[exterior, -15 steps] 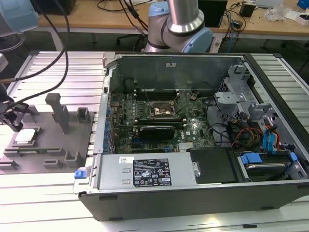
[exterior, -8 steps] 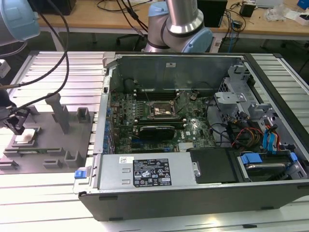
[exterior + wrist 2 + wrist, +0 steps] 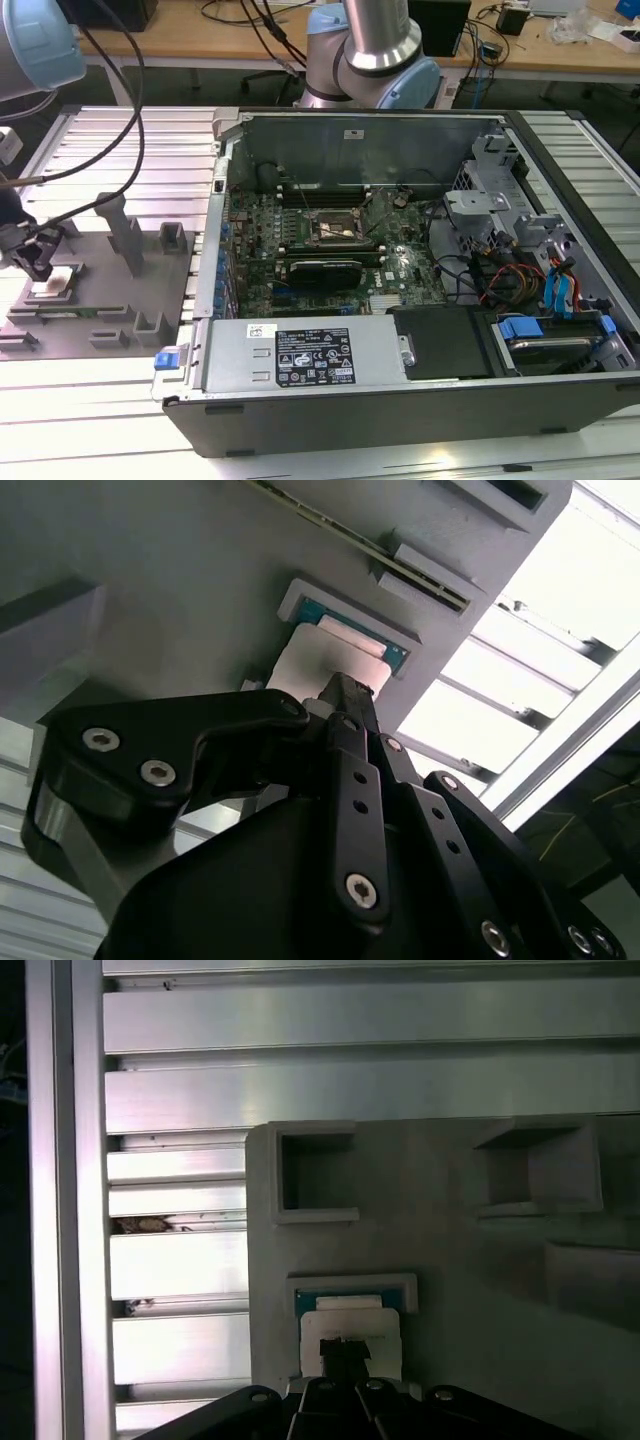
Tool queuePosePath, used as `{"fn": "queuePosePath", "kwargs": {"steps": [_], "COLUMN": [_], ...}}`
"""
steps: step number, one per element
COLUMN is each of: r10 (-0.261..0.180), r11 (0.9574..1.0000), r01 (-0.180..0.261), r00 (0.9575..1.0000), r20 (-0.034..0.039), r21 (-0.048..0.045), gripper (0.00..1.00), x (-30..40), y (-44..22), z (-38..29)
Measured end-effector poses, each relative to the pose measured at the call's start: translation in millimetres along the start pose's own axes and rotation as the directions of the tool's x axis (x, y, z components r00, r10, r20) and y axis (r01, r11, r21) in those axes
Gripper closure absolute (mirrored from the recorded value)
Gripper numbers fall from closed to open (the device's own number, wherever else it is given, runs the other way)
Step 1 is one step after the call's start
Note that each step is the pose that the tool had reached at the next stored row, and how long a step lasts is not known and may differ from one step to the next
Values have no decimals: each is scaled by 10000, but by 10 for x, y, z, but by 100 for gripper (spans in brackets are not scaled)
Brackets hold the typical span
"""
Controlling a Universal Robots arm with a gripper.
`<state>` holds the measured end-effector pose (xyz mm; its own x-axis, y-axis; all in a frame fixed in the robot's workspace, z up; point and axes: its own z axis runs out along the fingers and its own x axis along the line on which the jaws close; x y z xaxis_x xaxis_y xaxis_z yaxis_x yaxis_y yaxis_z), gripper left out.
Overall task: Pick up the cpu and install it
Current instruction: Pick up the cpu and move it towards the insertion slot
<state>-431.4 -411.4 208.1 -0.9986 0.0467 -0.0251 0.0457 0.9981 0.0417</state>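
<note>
First wrist view: the cpu is seen flat in the grey fixture, directly beneath the hand; the hand is shut, holding nothing.

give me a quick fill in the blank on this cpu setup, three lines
1. The cpu lies in a pocket of the ___ fixture plate.
2. In the exterior view the gripper is over the cpu, at that view's ___ side.
3. The computer case lies with its side ___, so the motherboard socket shows.
Missing words: grey; left; open.
</note>
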Motion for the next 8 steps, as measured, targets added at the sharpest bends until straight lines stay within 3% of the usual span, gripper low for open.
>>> {"fn": "queuePosePath", "kwargs": {"steps": [8], "r10": [-185], "r11": [9998], "r01": [185], "r00": [9998], "r20": [-5], "r21": [-5], "gripper": [89], "x": [-14], "y": [-1], "z": [27]}}
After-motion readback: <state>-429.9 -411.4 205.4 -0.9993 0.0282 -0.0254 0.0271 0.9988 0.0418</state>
